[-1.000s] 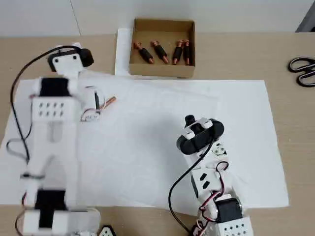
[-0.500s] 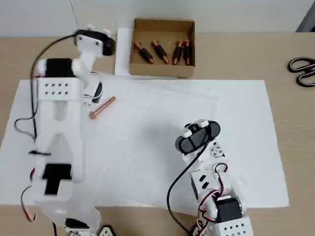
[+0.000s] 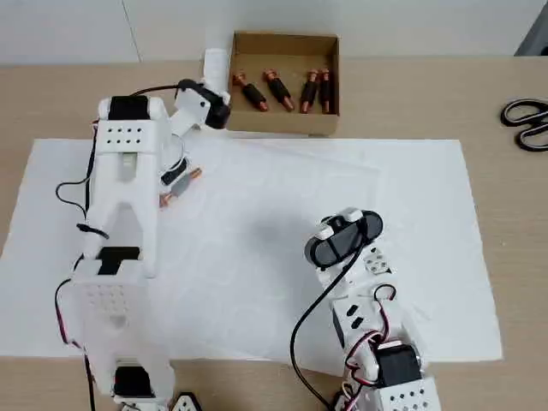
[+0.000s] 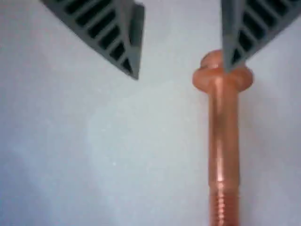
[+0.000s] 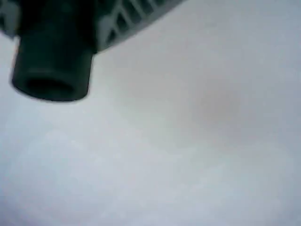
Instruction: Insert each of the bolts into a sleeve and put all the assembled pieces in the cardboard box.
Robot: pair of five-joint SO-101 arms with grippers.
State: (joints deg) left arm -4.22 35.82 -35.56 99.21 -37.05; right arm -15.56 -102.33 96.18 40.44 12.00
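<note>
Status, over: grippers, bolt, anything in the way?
Left gripper open at bolt head, off-centre. Right gripper shut on sleeve. No obstruction seen.

text: none readable | cardboard box (image 3: pixel 278 123): plain brown walls, no print legible | paper sheet (image 3: pixel 411 223) on the surface in front of the cardboard box: blank white, no marks

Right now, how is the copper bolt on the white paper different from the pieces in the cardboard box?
The bolt is bare copper along its length; the boxed pieces each wear a black sleeve round the middle. The bolt lies alone on the paper beneath the open left claw; the four pieces lie together in the cardboard box. Both show copper ends.
</note>
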